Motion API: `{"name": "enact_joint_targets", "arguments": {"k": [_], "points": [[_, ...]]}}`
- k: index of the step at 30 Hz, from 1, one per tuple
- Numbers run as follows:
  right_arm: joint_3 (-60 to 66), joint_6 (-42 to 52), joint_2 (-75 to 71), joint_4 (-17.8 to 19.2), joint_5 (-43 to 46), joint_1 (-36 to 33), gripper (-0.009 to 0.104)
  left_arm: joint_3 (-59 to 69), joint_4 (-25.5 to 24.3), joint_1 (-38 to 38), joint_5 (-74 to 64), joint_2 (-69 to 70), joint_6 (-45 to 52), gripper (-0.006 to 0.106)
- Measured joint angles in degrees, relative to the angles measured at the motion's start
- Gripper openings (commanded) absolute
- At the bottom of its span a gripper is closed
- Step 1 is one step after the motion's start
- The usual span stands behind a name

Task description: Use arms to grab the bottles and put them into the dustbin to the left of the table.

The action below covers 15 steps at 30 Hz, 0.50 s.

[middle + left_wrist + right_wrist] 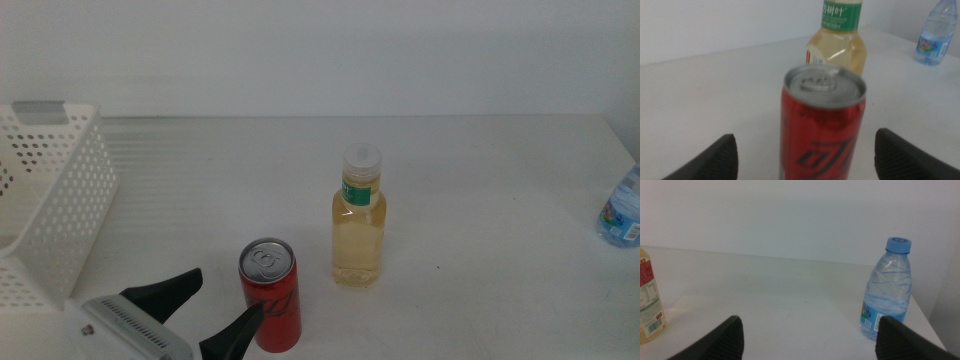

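The left end effector (222, 306) is spread wide beside the red can (270, 294), which stands upright on the tabletop (480, 180). Centre the can between both jaws before closing, avoiding the yellow bottle (358, 225) behind. The right end effector (807, 337) waits, spread.

red can (271, 308), white perforated dustbin (60, 210)

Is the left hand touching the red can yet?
Apart. The left wrist view shows the left hand open, with white table visible between each jaw and the red can.
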State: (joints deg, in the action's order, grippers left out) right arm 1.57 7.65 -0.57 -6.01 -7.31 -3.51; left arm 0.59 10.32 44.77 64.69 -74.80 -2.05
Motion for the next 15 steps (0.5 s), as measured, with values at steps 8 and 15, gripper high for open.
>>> {"name": "enact_joint_targets", "arguments": {"k": [8,15], "points": [[0.0,0.0,0.0,0.0,0.0,0.0,0.083,-3.1,-2.6,0.0,-1.4,-0.2,0.0,0.09],[0.0,0.0,0.0,0.0,0.0,0.0,0.083,-6.0,-2.7,0.0,-5.2,-0.3,0.0,0.09]]}}
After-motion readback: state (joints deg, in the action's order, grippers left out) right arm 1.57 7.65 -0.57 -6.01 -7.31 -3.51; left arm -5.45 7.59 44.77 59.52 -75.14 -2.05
